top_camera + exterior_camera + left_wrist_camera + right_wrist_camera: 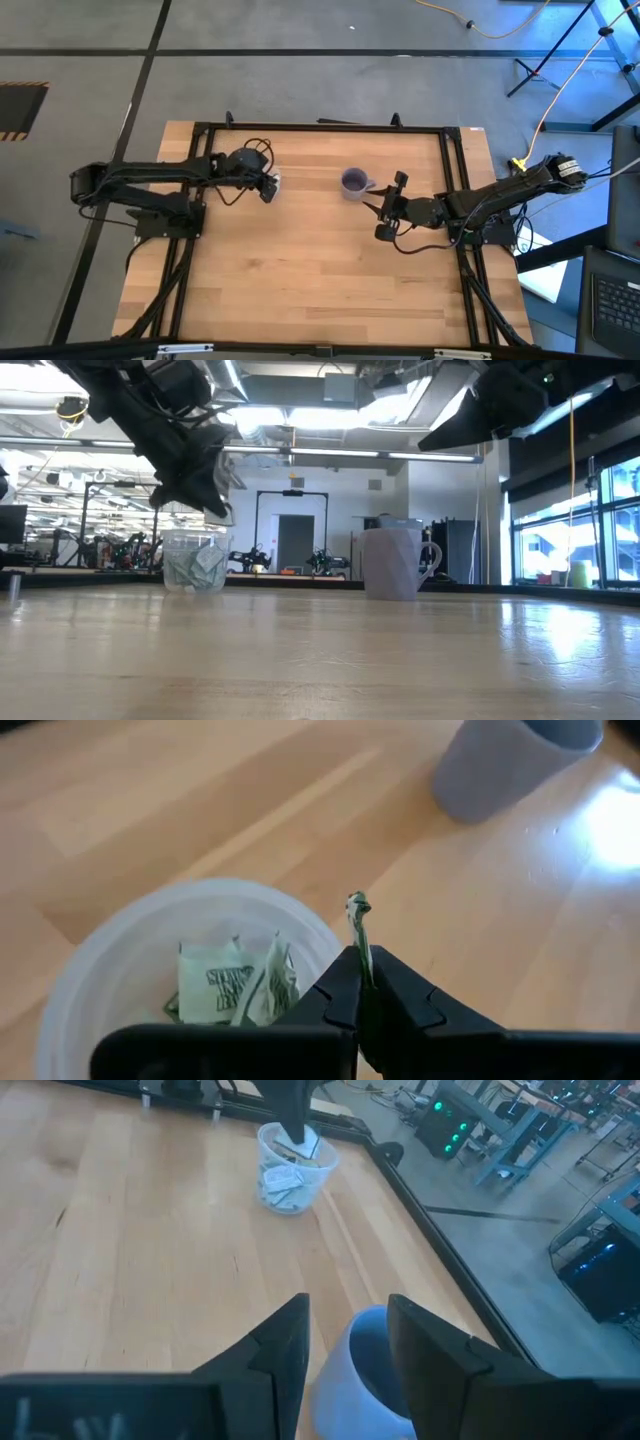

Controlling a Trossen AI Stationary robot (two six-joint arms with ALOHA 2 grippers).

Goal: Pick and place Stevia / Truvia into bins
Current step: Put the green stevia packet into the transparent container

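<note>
Two cups stand on the table (300, 290) — one clear plastic cup (290, 1168) and one purple-grey mug (354, 183), well apart. The left gripper (361, 982) hangs over the clear cup's rim, pinched tight on one sweetener packet (359, 925). At least two more packets (238, 985) lie inside that cup. The right gripper (345, 1335) waits beside the mug, fingers spread — holding nothing.

Bare wooden table (300, 270) lies open across the whole near half. The clear plastic cup (194, 560) sits under the left gripper (362, 982), its mouth partly covered. The purple-grey handled mug (354, 182) stands well apart, with the spread-fingered right gripper (345, 1345) just beside it.
</note>
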